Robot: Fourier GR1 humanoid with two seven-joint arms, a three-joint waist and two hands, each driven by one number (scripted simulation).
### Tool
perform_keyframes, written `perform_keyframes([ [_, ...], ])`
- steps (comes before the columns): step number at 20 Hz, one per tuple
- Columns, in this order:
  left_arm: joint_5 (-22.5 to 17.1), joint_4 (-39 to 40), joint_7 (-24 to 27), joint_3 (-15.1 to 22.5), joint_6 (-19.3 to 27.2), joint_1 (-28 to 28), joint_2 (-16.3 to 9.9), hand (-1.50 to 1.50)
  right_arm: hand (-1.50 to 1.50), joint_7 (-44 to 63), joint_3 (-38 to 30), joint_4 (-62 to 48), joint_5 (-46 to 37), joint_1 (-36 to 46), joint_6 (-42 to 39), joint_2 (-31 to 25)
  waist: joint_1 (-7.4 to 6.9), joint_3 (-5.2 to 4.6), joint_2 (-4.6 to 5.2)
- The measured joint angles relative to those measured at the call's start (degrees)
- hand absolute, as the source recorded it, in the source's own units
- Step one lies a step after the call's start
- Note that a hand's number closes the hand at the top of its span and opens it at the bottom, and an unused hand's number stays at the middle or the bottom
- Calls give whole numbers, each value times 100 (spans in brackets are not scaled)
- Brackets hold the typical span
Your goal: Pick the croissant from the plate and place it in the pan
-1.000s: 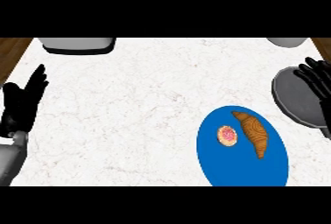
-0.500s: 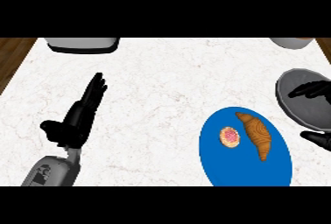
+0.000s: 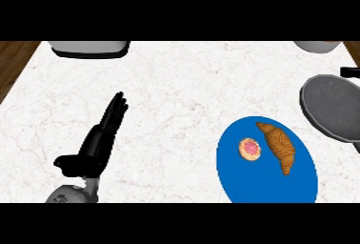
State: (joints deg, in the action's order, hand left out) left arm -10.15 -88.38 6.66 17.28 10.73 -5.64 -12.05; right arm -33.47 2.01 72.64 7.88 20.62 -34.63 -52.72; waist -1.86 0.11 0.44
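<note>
White marble table (image 3: 183, 86). Grey pan (image 3: 336, 107) at right edge. Blue plate (image 3: 264, 183) beside it carries the croissant (image 3: 278, 145) and a small pastry (image 3: 250, 148). Left robot hand (image 3: 98, 143): fingers straight, holding nothing. Right robot hand almost out of view.

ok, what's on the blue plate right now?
On the blue plate: the croissant and, to its left, a small round pink-topped pastry. The plate's lower edge runs out of view, so anything there can't be seen.
</note>
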Motion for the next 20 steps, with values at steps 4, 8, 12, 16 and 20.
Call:
perform_keyframes([
  [4, 45, 159, 110, -22, -20, -43, 74, 0, -150, 78, 467, 131, -631, 412, 104, -99, 16, -7, -4],
  [8, 55, 66, 84, -27, -50, 20, 77, 0, -150, 235, 1057, 413, -1331, 640, 184, -64, 31, -11, -19],
  [12, 120, 39, 98, -2, -15, 66, 125, 0, -150, 334, 1727, 632, -2244, 815, 300, -18, 27, -12, -20],
  [16, 150, -79, 0, -4, -2, 118, 135, 0, -150, 237, 2318, 680, -3182, 801, 555, 124, 57, -11, -26],
  [20, 179, -88, 31, -76, -19, 163, 176, 0, -150, 391, 2602, 739, -3899, 818, 610, 339, 110, -11, -35],
])
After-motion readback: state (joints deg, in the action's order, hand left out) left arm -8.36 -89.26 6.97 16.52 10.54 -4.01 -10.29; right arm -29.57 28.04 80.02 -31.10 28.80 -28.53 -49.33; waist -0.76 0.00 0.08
